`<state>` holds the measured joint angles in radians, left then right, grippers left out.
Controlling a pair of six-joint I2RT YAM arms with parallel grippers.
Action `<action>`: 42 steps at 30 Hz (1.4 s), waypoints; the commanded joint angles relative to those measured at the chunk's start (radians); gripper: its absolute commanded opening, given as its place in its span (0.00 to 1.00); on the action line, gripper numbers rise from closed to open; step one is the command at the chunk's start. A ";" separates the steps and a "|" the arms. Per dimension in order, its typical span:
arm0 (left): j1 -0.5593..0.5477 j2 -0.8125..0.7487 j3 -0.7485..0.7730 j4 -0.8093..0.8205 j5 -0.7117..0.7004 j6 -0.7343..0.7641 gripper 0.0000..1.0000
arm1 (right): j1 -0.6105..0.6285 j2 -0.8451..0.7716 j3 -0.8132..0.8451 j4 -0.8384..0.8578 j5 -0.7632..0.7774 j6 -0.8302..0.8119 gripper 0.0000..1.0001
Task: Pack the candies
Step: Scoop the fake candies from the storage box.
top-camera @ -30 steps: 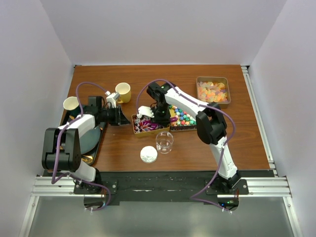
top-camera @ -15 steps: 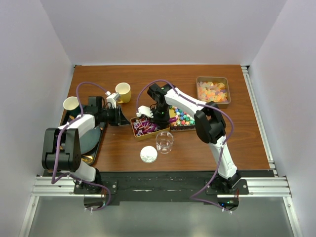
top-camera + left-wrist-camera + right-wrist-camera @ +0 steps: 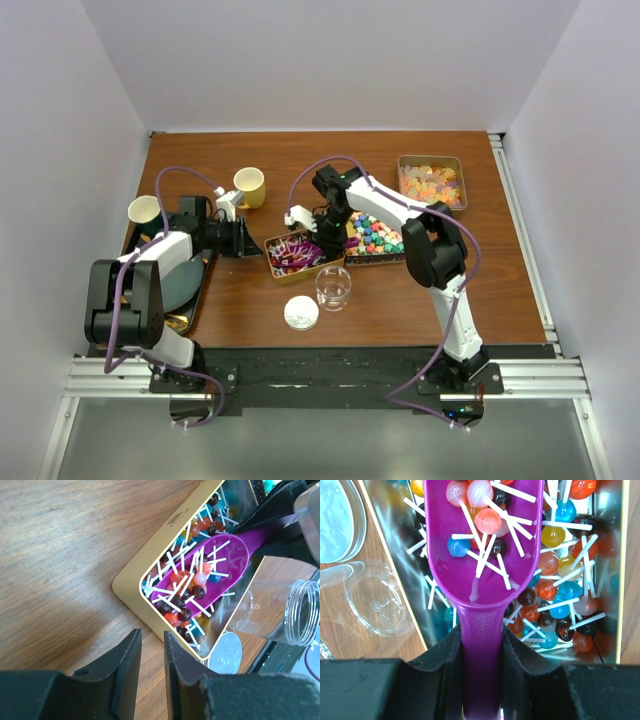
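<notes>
Brown wooden tabletop (image 3: 500, 280), white walls on three sides.

Left of centre: yellow mug (image 3: 249, 186), away from the work.

Left gripper (image 3: 151, 645): low over the wood, just beside a corner of the gold tin (image 3: 127, 580), not touching it. Fingers (image 3: 125, 670) a narrow slit apart, nothing between them. Looks posted there to brace the tin against the scoop's push.

Inside the tin: ball lollipops (image 3: 565, 511) on white sticks, heaped.

Purple scoop (image 3: 485, 587): bowl over the tin, roughly level. Carries a small load of lollipops; probably kept flat against spills.

Right gripper (image 3: 482, 650): clamped tight on the scoop's handle, no candy in the grip itself. Load ahead of the fingertips in the bowl, remaining lollipops beneath and to either side.

White lid (image 3: 300, 314) off, clear jar (image 3: 333, 288) open beside it, both just in front of the tin. Makes for a short carry to the pour, by the look.

Further right: multicoloured balls (image 3: 375, 238) in a second tin (image 3: 375, 261), then orange-pink pieces (image 3: 430, 185) in a third tin (image 3: 465, 185), that last one well apart from both grippers.
</notes>
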<state>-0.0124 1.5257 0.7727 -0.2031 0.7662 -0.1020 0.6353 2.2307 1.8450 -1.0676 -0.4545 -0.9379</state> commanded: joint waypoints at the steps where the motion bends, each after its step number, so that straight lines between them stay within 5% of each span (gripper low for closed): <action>1: 0.035 -0.016 0.051 -0.013 0.018 0.048 0.30 | -0.016 -0.068 -0.043 0.067 -0.058 -0.006 0.00; 29: 0.055 0.114 0.212 -0.041 0.028 0.133 0.36 | -0.126 -0.296 -0.362 0.388 -0.257 0.065 0.00; 37: 0.055 0.090 0.247 -0.130 -0.014 0.237 0.37 | -0.192 -0.433 -0.487 0.724 -0.423 0.307 0.00; 42: 0.060 0.047 0.237 -0.137 -0.027 0.229 0.38 | -0.207 -0.457 -0.396 0.572 -0.426 0.260 0.00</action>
<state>0.0330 1.6344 0.9909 -0.3309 0.7433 0.0921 0.4278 1.8305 1.3781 -0.4854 -0.8036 -0.6914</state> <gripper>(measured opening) 0.375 0.300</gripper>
